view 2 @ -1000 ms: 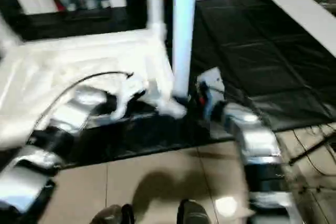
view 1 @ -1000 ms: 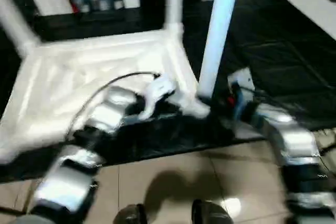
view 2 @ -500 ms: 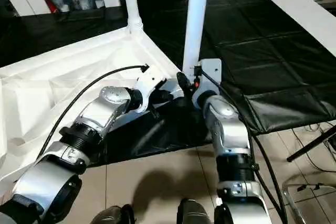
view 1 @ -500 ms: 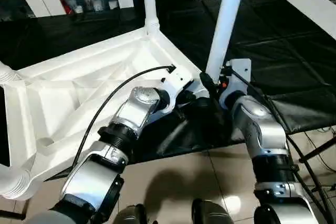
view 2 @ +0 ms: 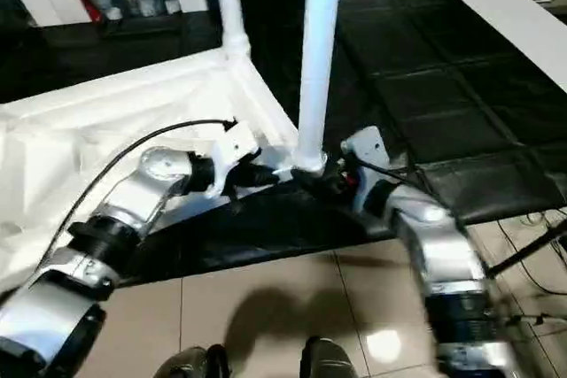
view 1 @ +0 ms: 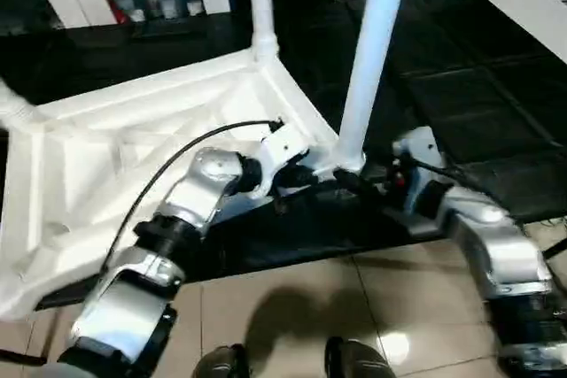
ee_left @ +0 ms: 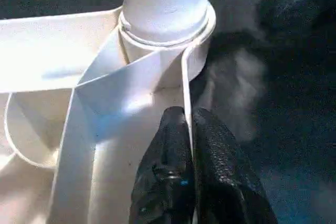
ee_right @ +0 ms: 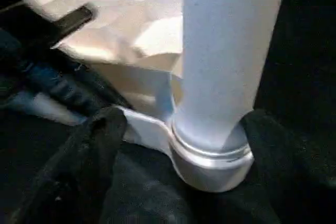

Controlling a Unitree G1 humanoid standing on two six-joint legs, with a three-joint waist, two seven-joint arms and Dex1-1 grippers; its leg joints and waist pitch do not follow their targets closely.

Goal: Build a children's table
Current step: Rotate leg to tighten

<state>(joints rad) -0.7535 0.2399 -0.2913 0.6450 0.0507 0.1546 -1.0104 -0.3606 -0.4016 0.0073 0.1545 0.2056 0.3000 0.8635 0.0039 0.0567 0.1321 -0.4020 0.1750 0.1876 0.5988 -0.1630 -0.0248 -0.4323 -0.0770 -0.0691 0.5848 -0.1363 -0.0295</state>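
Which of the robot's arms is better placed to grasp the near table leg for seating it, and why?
Probably the right. The right gripper stands open around the near leg at its socket, while the left gripper is pinched shut on the tabletop's rim.

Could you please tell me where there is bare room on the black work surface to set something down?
The black work surface lies bare to the right of the near leg, back to a white sheet at its far right. It is crowded at the near corner socket, where the left gripper pinches the tabletop rim and the right gripper flanks the leg base.
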